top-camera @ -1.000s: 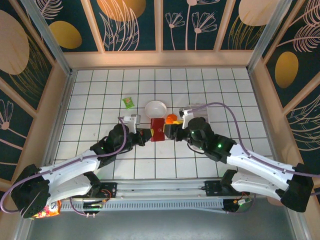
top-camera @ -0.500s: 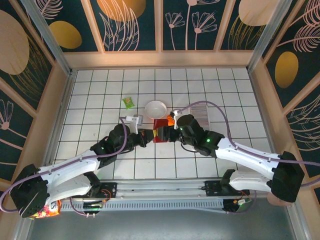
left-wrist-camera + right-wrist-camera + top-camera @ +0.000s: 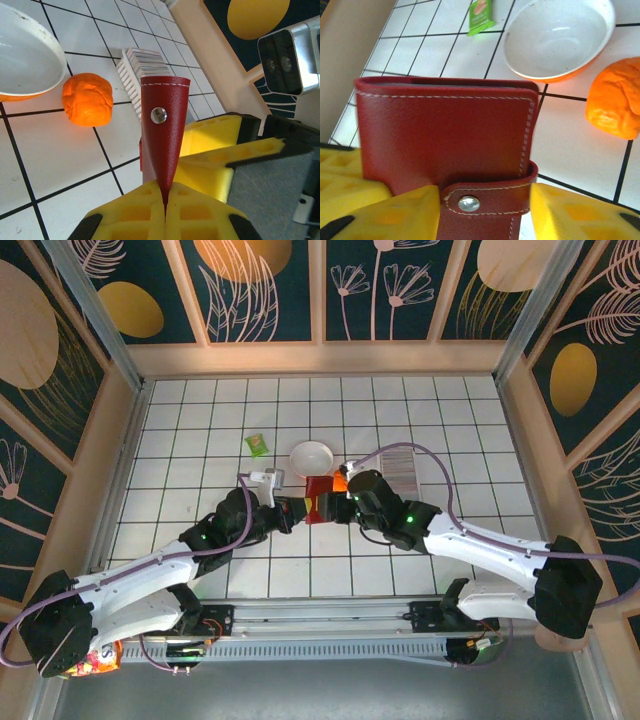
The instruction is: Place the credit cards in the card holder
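Left tool (image 3: 165, 192) pinches the card holder (image 3: 162, 145); right tool (image 3: 485, 205) straddles its snap tab (image 3: 492, 192), gripping or not I cannot tell. Opening step, seemingly; next, unsnap that tab.

No text can be read w/ certainty. The small green packet (image 3: 481, 15) carries print on its front, but the letters are too blurred to make out. The credit cards (image 3: 146, 61) show dark marks along their top edges, not legible. The card holder (image 3: 445, 135): only white stitching & a plain metal snap (image 3: 468, 203).
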